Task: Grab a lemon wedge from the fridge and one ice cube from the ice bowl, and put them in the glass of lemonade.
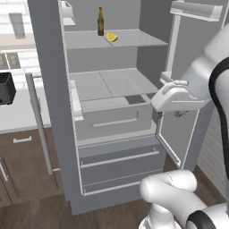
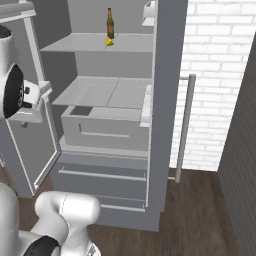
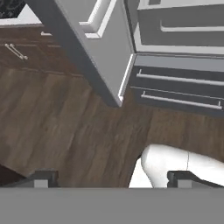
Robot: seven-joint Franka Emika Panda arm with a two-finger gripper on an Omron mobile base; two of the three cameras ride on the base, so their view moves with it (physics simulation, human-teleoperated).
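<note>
Item one: small bright yellow lemon wedge [image 1: 112, 37], lying on the upper grey shelf [image 1: 134, 40] inside the tall grey two-door fridge [image 1: 53, 89], both doors swung open. The wedge sits just beside the base of a slim brown glass bottle [image 1: 100, 22], standing upright on the same shelf.

Item two: claw [image 3: 111, 179], two small dark fingertips [image 3: 41, 178] set wide apart, nothing between them. In the hand view it faces down toward the dark wooden floor [image 3: 65, 127] in front of the fridge's two lower drawers [image 3: 179, 87] with horizontal bar handles. The white hand [image 1: 176, 98] hangs at the level of the pale inner drawer [image 1: 112, 114], near the open right-hand door [image 1: 183, 134]; the wedge lies well above it and farther in, toward the back left.

Item three: surroundings. A flat grey lower shelf [image 1: 107, 85] lies between the hand's height and the wedge's shelf. The left door carries a long thin silver handle [image 1: 39, 125]. A black toaster-like box [image 1: 6, 87] rests on the pale surface [image 1: 18, 116] left of the fridge, over brown cabinets [image 1: 27, 165]. A white brick wall [image 2: 220, 75] stands to the right.
</note>
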